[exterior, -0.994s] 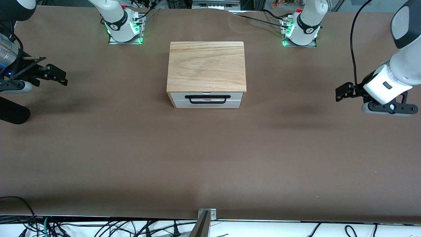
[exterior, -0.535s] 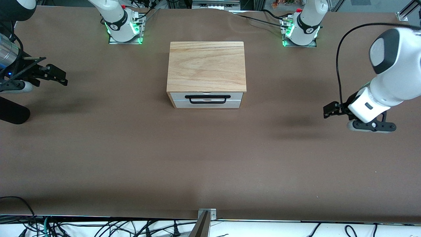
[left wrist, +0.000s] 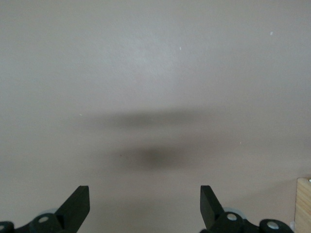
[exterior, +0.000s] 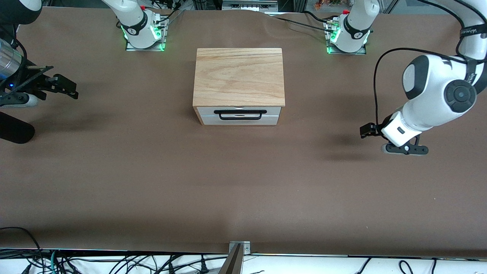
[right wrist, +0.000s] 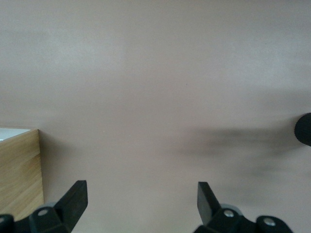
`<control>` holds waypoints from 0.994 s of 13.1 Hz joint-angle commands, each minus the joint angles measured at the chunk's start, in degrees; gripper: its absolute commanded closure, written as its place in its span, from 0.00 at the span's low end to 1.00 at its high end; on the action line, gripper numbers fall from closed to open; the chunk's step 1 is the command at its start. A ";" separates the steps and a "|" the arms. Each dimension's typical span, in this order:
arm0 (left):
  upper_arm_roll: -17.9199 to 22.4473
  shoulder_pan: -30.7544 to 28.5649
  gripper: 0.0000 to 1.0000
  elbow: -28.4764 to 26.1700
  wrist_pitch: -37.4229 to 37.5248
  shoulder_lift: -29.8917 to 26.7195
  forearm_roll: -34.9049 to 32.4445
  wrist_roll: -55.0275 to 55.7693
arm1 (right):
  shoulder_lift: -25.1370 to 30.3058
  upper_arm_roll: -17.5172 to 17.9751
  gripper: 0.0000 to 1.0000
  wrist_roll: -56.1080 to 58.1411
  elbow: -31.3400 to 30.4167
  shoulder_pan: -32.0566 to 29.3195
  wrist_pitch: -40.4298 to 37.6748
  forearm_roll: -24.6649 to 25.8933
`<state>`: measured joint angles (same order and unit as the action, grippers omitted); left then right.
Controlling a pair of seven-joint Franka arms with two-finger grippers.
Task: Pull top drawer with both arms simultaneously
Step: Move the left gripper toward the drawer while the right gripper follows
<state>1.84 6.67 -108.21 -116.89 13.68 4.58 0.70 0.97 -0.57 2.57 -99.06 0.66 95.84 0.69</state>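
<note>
The cabinet (exterior: 239,76) stands mid-table with a light wooden top. Its top drawer (exterior: 272,110) has a white front and a black bar handle (exterior: 239,115), and it is shut. My left gripper (exterior: 364,131) is open and empty, well above bare table toward the left arm's end, well apart from the cabinet. In the left wrist view (left wrist: 144,206) a cabinet corner (left wrist: 304,204) shows at the edge. My right gripper (exterior: 72,90) is open and empty over the table at the right arm's end. In the right wrist view (right wrist: 141,201) the cabinet's wooden side (right wrist: 19,174) shows.
The two arm bases (exterior: 142,34) (exterior: 348,36) with green lights stand farther from the front camera than the cabinet. Cables and a metal bracket (exterior: 239,247) lie along the table's front edge. A black rounded part (exterior: 15,131) shows below the right gripper.
My left arm has swung toward the cabinet and toward the front camera, bringing its gripper lower over the table. The right arm and the drawer have not moved.
</note>
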 commanded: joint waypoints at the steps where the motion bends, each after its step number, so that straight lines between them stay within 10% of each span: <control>1: -0.87 0.72 0.00 -1.03 -0.88 0.37 10.22 -0.96 | -0.35 0.57 0.00 0.77 0.97 -0.75 -0.65 -0.77; 5: -1.05 0.80 0.00 -6.82 -5.97 1.25 33.15 -12.96 | -2.20 0.66 0.00 1.12 0.97 0.56 -1.18 -5.76; 13: -3.95 2.38 0.00 -12.02 -5.45 5.02 71.58 -38.55 | -15.80 0.84 0.00 8.03 0.45 3.81 -3.46 -36.86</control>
<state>-1.90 8.35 -119.45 -121.90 17.00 69.66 -31.09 -11.62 0.48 6.17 -99.23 3.81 93.85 -30.54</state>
